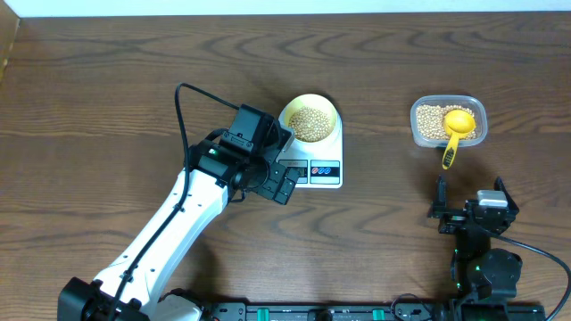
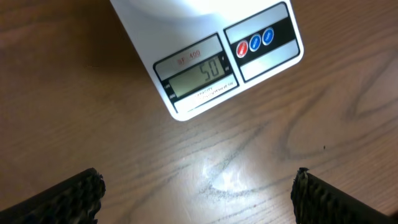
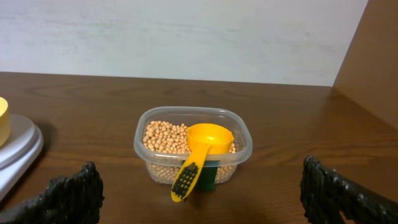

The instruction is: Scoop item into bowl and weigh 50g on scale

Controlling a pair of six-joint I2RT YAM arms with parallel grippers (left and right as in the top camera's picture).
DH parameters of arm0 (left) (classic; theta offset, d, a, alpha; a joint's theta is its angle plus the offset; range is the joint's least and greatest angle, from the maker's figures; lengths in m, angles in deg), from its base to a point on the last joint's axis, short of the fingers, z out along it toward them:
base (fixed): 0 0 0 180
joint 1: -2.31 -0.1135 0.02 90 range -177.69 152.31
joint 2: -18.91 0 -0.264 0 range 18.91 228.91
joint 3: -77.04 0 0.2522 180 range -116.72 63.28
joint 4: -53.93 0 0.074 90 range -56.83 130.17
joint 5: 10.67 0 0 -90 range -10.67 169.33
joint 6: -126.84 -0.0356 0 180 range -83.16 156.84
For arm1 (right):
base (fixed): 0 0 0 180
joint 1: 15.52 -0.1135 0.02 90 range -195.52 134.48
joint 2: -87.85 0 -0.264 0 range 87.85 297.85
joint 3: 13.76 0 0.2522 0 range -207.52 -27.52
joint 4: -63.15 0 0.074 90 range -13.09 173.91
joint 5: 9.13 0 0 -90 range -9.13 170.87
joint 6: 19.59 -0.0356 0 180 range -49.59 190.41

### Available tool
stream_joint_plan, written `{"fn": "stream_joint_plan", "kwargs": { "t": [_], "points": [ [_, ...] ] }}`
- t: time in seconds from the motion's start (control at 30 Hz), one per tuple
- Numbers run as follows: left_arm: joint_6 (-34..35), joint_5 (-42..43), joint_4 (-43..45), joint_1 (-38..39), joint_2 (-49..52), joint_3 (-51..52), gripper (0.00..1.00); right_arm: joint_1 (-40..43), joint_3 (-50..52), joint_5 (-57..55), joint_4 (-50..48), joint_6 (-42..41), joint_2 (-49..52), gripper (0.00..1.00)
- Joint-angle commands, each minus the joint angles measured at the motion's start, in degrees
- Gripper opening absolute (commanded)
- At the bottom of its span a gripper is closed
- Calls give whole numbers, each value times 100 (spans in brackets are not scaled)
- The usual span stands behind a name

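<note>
Leftmost, the left hand [image 2: 198, 180] hangs spread wide and empty over the counter [image 2: 348, 124], just in front of the scale [image 2: 205, 68], whose display [image 2: 198, 76] reads 50. On the scale sits the bowl [image 1: 332, 105], holding beans [image 1: 310, 125]. Farther right, a tub [image 1: 419, 114] holds more beans and a scoop [image 1: 456, 129]. The right hand [image 1: 471, 192], also spread and empty, sits near the tub.

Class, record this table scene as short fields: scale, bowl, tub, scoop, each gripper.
scale: white, display shows 50
bowl: yellow, on the scale, holds beans
tub: clear, holds beans, right of scale
scoop: yellow, resting in tub, handle over rim
left gripper: open, over table before scale
right gripper: open, empty, near the tub
</note>
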Motion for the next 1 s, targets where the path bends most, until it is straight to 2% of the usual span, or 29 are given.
{"fn": "stream_joint_plan", "kwargs": {
  "t": [0.0, 0.43, 0.73, 0.9, 0.97],
  "points": [
    [-35, -52, -302, 2, 39, 48, 98, 4, 7, 15, 31, 57, -35, 99],
    [-35, -52, -367, 4, 39, 48, 98, 4, 7, 15, 31, 57, -35, 99],
    [-37, -55, 669, 2, 37, 48, 98, 4, 7, 15, 31, 57, -35, 99],
    [-42, -57, 892, -2, 7, 48, 98, 4, 7, 15, 31, 57, -35, 99],
    [-304, -234, 1207, -31, -116, 48, 98, 4, 7, 17, 31, 57, -35, 99]
  ]
}}
